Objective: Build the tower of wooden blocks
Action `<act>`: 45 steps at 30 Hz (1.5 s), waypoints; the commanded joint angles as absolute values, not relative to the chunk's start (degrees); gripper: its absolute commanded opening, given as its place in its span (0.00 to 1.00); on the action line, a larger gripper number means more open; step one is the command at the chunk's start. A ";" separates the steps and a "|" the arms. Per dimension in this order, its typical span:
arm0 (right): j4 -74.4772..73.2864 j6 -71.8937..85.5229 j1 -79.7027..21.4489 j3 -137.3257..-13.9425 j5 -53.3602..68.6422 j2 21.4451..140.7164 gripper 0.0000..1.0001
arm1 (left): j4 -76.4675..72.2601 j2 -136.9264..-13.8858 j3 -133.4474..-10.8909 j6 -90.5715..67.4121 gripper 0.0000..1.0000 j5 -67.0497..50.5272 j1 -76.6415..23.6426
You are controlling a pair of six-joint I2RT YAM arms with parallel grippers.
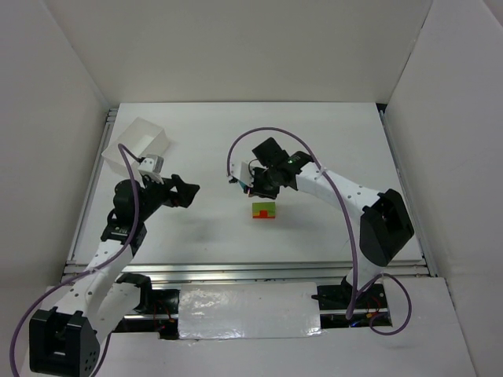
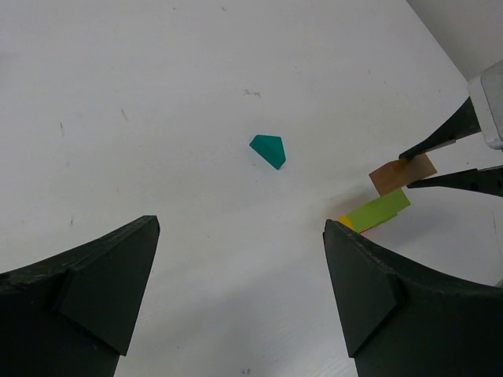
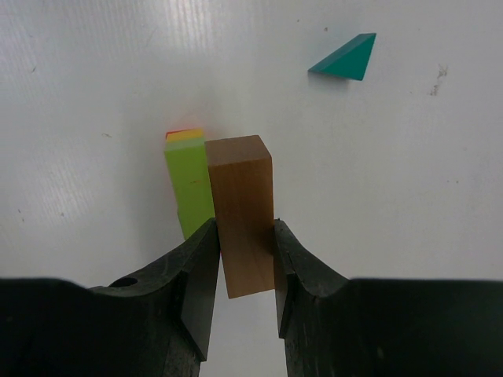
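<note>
Right end effector: pinching the tan block by its long sides, with the block lying lengthwise between the jaws. The block hangs just over the stack, offset a little to one side of its top. Whether it touches the top piece, cannot tell.

Stack as it stands: green block uppermost, with a yellow edge and a red-orange edge showing beneath it.

Teal peaked block: loose on the tabletop, near the stack but apart from it.

Left end effector: spread wide with nothing between the fingers. It hovers left of the stack, well apart, facing it.

White box: farther left of the stack, toward the far corner.

Progress, as a judgement: the tower looks past the halfway mark, and the coloured lower layers appear placed and square. Left to do:
- line the tan block up over the green and set it flush
- let go of it
- fetch the teal peak and cap the stack

The offset suggests a small sideways correction is needed before release.
</note>
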State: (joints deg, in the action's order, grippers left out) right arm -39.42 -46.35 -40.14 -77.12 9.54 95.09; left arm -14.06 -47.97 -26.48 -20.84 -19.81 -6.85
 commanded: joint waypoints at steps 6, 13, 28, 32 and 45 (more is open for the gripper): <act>-42.54 -48.69 -40.87 -74.89 11.78 94.22 0.16 | -16.70 -49.83 -28.30 -18.72 0.99 -21.88 -6.77; -43.77 -50.80 -41.13 -74.44 13.09 94.66 0.17 | -17.66 -49.66 -27.69 -18.28 0.99 -22.67 -6.85; -45.62 -52.30 -41.04 -76.82 12.22 97.29 0.19 | -17.31 -50.89 -28.13 -17.58 0.99 -24.87 -6.86; -45.62 -52.21 -41.05 -77.34 11.87 97.56 0.19 | -17.14 -50.89 -28.04 -17.58 0.99 -24.96 -6.77; -45.44 -51.94 -41.04 -78.31 11.77 98.26 0.20 | -17.40 -50.98 -28.04 -17.14 0.99 -26.28 -6.77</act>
